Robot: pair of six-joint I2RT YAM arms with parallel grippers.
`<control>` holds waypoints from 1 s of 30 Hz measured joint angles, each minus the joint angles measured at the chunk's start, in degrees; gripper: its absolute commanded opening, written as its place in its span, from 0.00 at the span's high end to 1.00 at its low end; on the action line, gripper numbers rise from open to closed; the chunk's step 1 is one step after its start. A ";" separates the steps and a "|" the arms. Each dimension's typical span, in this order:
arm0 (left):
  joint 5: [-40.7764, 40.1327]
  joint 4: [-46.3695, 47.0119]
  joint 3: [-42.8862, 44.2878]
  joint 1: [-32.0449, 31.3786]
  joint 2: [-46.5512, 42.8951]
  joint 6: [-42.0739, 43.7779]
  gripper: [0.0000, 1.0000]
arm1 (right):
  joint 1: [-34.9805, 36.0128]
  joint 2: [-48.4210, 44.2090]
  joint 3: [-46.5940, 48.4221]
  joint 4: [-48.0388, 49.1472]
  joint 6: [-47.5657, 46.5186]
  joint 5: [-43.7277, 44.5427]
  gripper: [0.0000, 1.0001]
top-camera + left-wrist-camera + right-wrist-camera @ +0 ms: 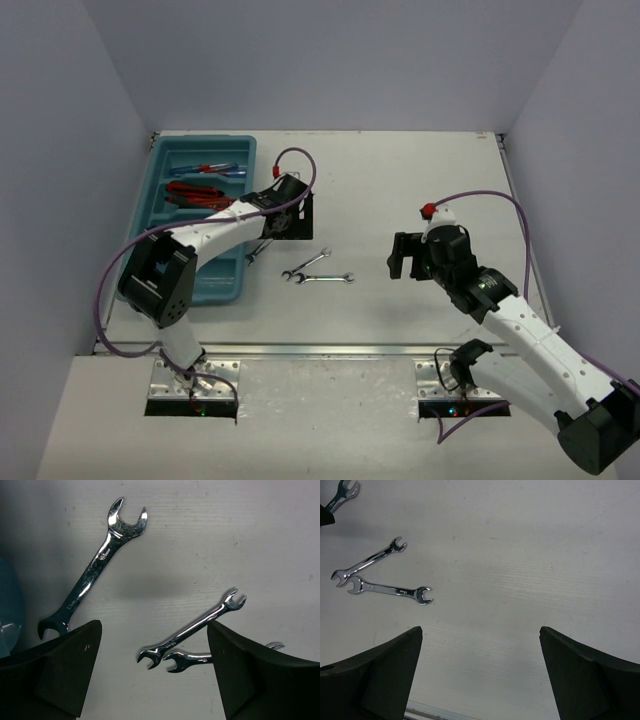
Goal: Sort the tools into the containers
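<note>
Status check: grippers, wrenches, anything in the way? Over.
Left gripper open, empty, by large wrench. Right gripper open, empty. Two small wrenches also on table, all outside tray. Nothing blocking.

White table (400, 180), pale grey walls (330, 60), metal strip along near edge (330, 351)

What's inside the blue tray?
Blue-and-red screwdrivers lie in the far compartment of the tray, with red-handled pliers in the next one. The left arm stretches over the tray's middle, hiding whatever may lie beneath it.

Open table (400, 180) around small wrenches (310, 266); left arm (215, 232) overhangs tray (222, 290).
</note>
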 measured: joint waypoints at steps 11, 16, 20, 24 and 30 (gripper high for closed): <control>-0.44 0.36 0.45 4.62 10.88 10.36 0.11 | 0.00 0.09 -0.04 0.06 -0.17 -1.57 0.01; 1.25 1.24 4.43 7.08 11.91 13.74 0.11 | 0.00 0.09 -0.13 0.06 -0.36 -2.43 0.01; 5.67 2.58 6.34 9.30 13.83 14.54 0.15 | 0.00 0.07 -0.18 0.08 -0.59 -2.91 0.01; 10.20 2.93 5.86 10.74 16.19 15.07 0.25 | 0.00 -0.09 -0.36 0.26 -0.79 -3.16 0.01; 11.17 2.44 6.57 11.19 16.78 15.38 0.58 | 0.00 -0.09 -0.46 1.00 -0.99 -3.44 0.01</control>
